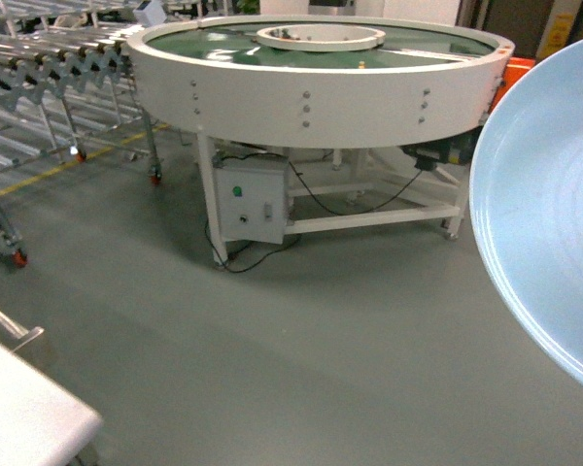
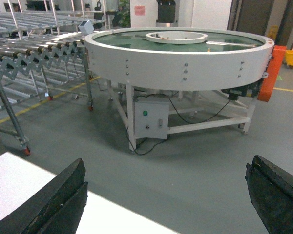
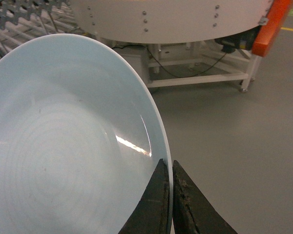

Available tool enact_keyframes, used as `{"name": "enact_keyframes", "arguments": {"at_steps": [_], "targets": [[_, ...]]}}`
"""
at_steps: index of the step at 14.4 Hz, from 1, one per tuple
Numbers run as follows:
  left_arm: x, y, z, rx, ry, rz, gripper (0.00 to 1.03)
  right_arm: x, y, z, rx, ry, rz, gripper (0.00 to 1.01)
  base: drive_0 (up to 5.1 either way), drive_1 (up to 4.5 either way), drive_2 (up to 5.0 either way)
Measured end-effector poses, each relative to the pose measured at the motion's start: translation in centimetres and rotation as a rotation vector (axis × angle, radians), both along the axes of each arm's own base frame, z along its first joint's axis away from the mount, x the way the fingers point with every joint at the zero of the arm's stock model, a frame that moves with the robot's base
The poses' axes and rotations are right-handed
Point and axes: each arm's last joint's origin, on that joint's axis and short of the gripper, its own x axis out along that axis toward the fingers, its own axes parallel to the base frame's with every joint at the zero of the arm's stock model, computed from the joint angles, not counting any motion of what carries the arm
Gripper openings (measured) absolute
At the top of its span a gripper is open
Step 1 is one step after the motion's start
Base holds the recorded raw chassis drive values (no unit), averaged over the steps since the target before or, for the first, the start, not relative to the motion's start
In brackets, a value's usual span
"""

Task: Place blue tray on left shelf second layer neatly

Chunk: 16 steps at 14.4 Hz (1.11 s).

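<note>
The blue tray [image 1: 549,214] is a pale blue round dish, held on edge and filling the right side of the head view. In the right wrist view its hollow face [image 3: 63,146] fills the left half. My right gripper [image 3: 169,164] is shut on the tray's rim, one finger inside the dish and one outside. Over the grey floor, my left gripper [image 2: 166,195] stands wide open with nothing between its fingers [image 2: 63,200]. The left shelf is out of view. Neither gripper shows in the head view.
A big round white turntable [image 1: 311,92] with a green top stands ahead on a white frame, with a grey control box [image 1: 248,199] and cables under it. A grey roller conveyor [image 1: 58,63] on wheels runs at the left. A white surface [image 1: 19,408] lies at the near left.
</note>
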Motion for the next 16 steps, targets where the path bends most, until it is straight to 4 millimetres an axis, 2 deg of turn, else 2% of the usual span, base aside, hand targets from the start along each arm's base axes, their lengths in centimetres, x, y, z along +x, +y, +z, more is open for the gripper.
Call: {"name": "enact_keyframes", "arguments": {"at_steps": [16], "targets": [[0.00,-0.01,0.00,0.000,0.000,-0.002,0.98,-0.01,-0.01,-0.03,0.000,0.002,-0.001,0.02,2.1,-0.73,-5.9]]}}
